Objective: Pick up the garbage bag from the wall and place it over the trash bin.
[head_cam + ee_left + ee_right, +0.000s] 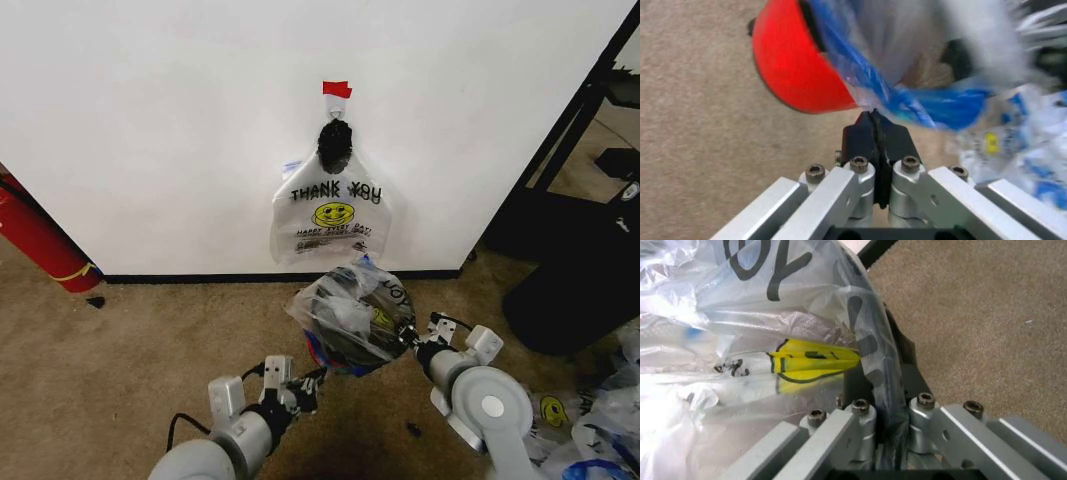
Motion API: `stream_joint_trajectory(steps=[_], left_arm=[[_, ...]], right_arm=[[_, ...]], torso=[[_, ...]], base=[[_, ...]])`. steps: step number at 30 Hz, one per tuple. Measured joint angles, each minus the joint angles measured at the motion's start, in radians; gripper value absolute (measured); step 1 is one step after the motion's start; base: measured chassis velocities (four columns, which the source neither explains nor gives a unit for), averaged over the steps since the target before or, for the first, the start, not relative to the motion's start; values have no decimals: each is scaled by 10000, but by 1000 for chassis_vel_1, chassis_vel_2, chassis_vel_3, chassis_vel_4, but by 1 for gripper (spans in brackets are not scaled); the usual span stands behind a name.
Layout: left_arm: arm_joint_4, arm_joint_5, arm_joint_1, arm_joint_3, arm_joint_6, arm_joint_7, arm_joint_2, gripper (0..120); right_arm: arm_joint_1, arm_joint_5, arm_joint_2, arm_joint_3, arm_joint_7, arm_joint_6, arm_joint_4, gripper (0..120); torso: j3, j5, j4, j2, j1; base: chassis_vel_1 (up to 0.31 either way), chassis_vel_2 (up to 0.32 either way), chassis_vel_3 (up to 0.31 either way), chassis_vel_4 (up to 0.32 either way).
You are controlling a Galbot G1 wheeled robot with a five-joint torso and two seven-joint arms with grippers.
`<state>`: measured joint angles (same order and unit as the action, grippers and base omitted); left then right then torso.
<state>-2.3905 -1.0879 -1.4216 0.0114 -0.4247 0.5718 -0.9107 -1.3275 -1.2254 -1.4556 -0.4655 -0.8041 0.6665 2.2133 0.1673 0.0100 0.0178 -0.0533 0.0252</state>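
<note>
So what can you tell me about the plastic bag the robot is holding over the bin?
The garbage bag is thin, see-through white plastic, crinkly, with black letters, a yellow patch and blue strips. It is draped open over the trash bin, whose red base peeks out below. The left gripper pinches its blue edge shut, and the right gripper pinches the other side. It sits on the carpet before the wall.

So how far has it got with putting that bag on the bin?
Nearly there, it seems. A garbage bag already drapes over the trash bin by the wall. In hand: the left gripper and right gripper each pinch its edges on opposite sides. Left: settling it over the rim and letting go. Another bag hangs on the hook.
</note>
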Motion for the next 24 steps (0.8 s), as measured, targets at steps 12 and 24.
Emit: stream_joint_trajectory(steps=[12, 24], left_arm=[[2093, 304, 1047, -608, -78, 213, -690, 0], [1610, 669, 559, -198, -491, -67, -557, 4]], right_arm=[[-294, -257, 68, 10, -188, 129, 606, 0], [-267, -181, 53, 79, -153, 209, 478, 0]], torso=[[0, 0, 4, 0, 0], [0, 1, 2, 0, 0]], base=[[0, 0, 0, 0], [0, 0, 0, 0]])
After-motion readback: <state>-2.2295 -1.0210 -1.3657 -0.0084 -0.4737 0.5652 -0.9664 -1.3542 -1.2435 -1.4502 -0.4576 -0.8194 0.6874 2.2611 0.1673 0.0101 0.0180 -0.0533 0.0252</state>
